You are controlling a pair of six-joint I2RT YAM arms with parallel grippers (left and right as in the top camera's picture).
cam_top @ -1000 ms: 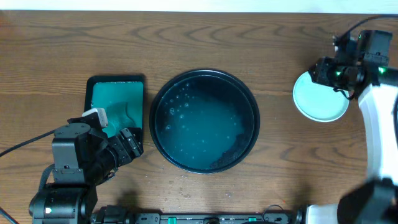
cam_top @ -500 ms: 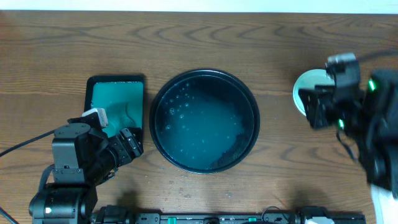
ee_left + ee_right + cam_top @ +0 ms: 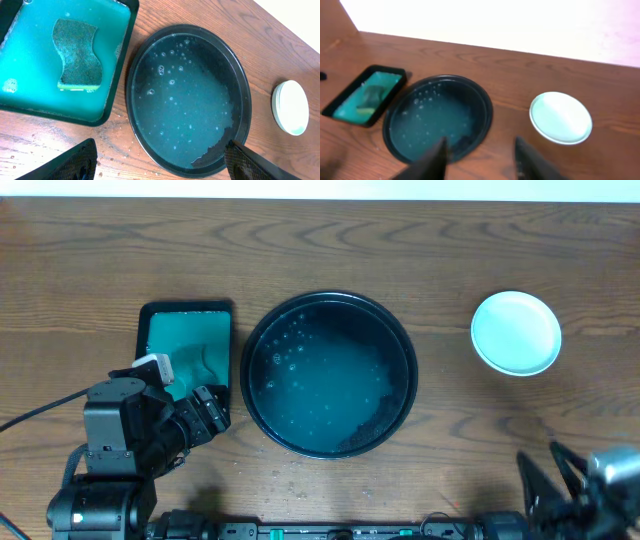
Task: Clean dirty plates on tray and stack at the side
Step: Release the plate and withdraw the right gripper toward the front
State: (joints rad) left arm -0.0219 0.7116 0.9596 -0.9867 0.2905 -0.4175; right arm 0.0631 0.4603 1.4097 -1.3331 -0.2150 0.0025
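two robot arms flank a wet washing-up scene on a brown wood-grain table (image 3: 300, 240). at centre sits the large round black tray (image 3: 330, 380) with a raised rim, holding a shallow pool of cloudy, bubbly water, with one darker patch at its near right edge. well apart from it, toward the table's right side, stands a stack of small round plates (image 3: 515, 332), white to pale mint, the top face looking clean. the left wrist view shows layered rims, though how many plates make up the stack is hard to tell. just beside the black tray, on its left, lies a smaller rectangular green tray (image 3: 30, 55) with a black rim, its teal floor wet with a few drops and suds. a wavy-edged green sponge (image 3: 77, 55) rests flat in it. the left arm (image 3: 115, 425) hangs over the near left part of the table, overlapping the green tray's near end when seen from overhead, its jaws spread wide and gripping nothing. the right arm (image 3: 610, 470) shows only at the near right edge, away from the plates. its jaws, blurred in the wrist view, stand apart with nothing between them.
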